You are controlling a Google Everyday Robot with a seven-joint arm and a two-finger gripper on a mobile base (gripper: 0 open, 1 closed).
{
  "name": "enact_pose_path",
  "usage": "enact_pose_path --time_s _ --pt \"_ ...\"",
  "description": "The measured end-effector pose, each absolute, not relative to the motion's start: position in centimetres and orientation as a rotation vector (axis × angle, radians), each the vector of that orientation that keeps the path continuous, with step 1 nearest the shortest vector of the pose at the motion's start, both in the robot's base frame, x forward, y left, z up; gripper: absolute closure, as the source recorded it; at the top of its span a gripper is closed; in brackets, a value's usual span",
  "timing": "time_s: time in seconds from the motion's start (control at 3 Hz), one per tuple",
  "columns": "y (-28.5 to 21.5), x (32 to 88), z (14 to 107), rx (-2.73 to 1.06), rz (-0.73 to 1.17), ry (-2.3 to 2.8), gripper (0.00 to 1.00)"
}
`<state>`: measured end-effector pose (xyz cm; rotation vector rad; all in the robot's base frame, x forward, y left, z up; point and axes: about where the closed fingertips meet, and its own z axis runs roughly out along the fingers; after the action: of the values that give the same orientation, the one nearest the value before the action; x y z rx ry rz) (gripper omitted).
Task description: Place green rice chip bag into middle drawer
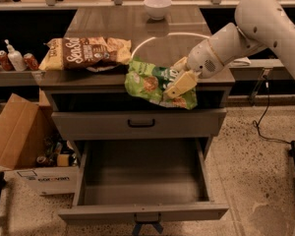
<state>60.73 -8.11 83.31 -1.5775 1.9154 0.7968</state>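
Note:
The green rice chip bag (152,82) hangs over the front edge of the cabinet top, in front of the dark gap below it. My gripper (178,85) is shut on the bag's right half, its tan fingers (183,82) pinching the crinkly foil. The white arm reaches in from the upper right. The middle drawer (142,173) is pulled wide open below, its plain grey inside bare, with a small dark handle (147,225) on its front. The bag is above and slightly behind the open drawer.
A brown and yellow chip bag (86,52) lies on the cabinet top at left. A white bowl (157,6) sits at the back. The shut drawer front with a black handle (141,124) is above the open drawer. A cardboard box (19,136) stands on the floor left; cans (14,60) on a shelf.

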Motion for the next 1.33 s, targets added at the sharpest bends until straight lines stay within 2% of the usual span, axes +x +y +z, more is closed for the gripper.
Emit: enact_pose_path --time_s 0.33,1.33 --pt "-8.1 60.7 83.4 -1.577 0.797 1.915 1.0" --pt "-5.8 53.9 88.1 -1.744 0.535 1.766 1.0"
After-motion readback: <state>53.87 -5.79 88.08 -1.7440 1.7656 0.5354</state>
